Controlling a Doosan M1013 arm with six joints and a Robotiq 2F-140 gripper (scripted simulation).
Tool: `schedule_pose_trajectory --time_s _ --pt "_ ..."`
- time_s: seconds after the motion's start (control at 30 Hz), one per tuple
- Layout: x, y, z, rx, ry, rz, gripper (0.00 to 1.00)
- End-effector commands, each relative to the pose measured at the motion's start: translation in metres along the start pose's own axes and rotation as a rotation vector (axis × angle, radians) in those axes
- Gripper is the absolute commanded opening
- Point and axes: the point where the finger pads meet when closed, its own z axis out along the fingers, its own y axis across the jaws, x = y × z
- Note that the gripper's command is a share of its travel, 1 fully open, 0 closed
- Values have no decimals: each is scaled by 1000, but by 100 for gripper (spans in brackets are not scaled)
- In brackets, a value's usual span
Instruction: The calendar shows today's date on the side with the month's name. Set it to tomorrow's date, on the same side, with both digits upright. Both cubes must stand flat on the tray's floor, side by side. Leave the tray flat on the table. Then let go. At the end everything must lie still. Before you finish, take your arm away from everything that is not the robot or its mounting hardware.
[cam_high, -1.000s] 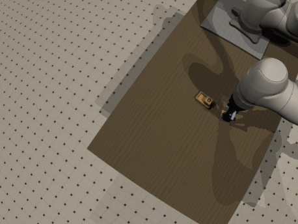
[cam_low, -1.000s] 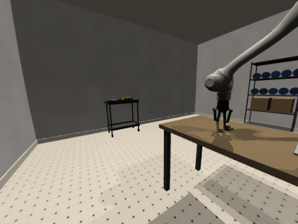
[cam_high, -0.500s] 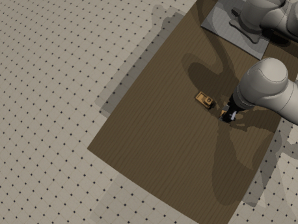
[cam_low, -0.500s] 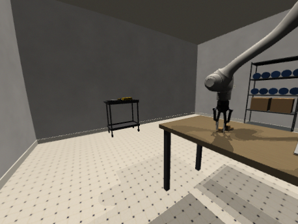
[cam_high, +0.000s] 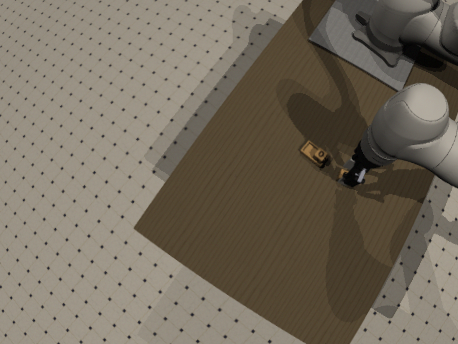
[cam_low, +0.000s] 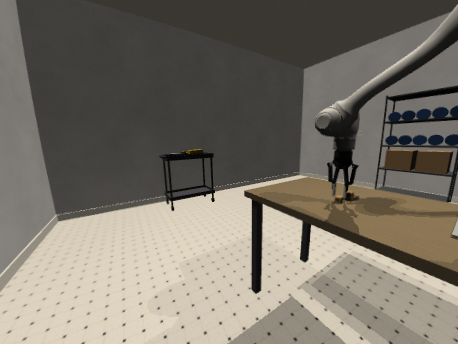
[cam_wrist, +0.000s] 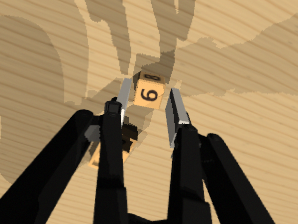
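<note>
A wooden digit cube stands on the table between my fingertips, its upper face showing a 6 or 9. My gripper is open around it, with a narrow gap on each side. It also shows in the top view with the cube at its tips. The small wooden tray lies flat on the table to the left, with the other cube at its near end. In the wrist view the tray is mostly hidden behind my left finger. The tray's month side is too small to read.
The robot base stands on a grey mat at the table's far corner. The table's right edge is close to the arm. A black cart and a shelf rack stand away from the table.
</note>
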Motion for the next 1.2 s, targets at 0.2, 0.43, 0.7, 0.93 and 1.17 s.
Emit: schedule_pose_trajectory --time_s 0.2,0.43,0.7,0.93,1.17 --pt "0 0 -41 0 0 0 28" --pt "0 0 -69 0 0 0 28" --pt "0 0 -72 0 0 0 100" --pt "0 0 -72 0 0 0 100" --pt "0 0 -72 0 0 0 100"
